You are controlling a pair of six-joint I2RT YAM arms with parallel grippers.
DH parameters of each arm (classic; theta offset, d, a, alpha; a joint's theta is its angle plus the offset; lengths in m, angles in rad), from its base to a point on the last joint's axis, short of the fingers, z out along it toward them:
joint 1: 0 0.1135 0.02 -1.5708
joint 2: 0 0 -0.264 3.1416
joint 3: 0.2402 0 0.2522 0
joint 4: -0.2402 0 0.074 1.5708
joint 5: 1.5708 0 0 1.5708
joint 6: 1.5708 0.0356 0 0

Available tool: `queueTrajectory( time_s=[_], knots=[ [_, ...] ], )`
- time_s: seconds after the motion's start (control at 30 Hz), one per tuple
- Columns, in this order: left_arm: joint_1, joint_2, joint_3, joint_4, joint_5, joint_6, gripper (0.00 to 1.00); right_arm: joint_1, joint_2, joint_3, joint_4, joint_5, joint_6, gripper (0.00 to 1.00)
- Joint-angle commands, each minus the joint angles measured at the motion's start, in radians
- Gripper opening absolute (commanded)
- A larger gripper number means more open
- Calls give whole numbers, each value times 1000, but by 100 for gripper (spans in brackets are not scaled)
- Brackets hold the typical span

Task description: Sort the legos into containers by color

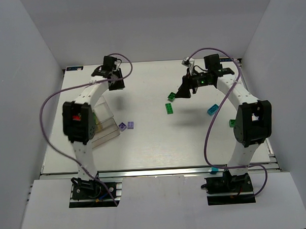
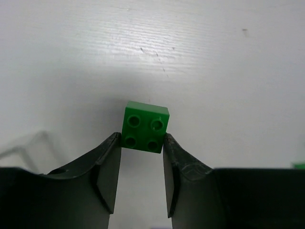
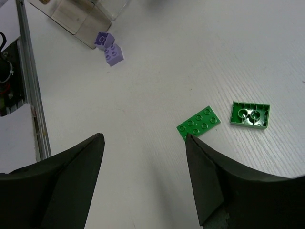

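Though narrow, left pincer around lego

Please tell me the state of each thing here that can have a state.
Left hand: shut on the square green brick.
Right hand: open, empty.
Green plate: lying flat, studs up.
Other green brick: upside down.
Purple bricks: loose on the table beside the box.
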Motion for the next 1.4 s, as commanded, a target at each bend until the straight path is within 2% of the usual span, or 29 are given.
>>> queueTrajectory(
  time_s=[0.0,0.1,0.3,0.33,0.47,0.53,0.6,0.7,0.8,0.83,0.97,1.0,1.13,1.37],
  knots=[
    [24,-368,-117,51,49,-107,17,17,5,1,-20,69,-24,73],
    [61,-529,-257,-11,9,-136,14,25,22,2,-19,106,-1,64],
    [169,-709,-509,-100,-87,-173,11,60,66,28,-39,222,14,44],
    [186,-723,-539,-100,-98,-174,10,69,71,36,-43,250,16,34],
    [266,-732,-613,-133,-109,-173,7,97,97,64,-36,389,30,28],
    [286,-727,-645,-117,-103,-161,6,115,102,68,-29,446,37,28],
    [301,-717,-661,-99,-94,-150,7,127,116,76,-26,483,40,36],
    [324,-674,-655,-90,-91,-139,14,152,126,82,-29,520,49,47],
    [334,-628,-649,-81,-72,-128,32,173,133,77,-26,580,71,53],
    [343,-619,-644,-81,-66,-125,47,180,136,76,-20,597,79,58],
    [343,-586,-632,-76,-55,-118,67,207,157,70,-32,672,92,69],
    [352,-586,-629,-79,-55,-116,69,215,160,64,-29,683,103,73],
    [352,-603,-601,-96,-46,-108,75,242,186,59,-26,733,132,76],
    [352,-758,-558,-130,28,-125,75,313,241,56,44,891,224,73]
  ],
)
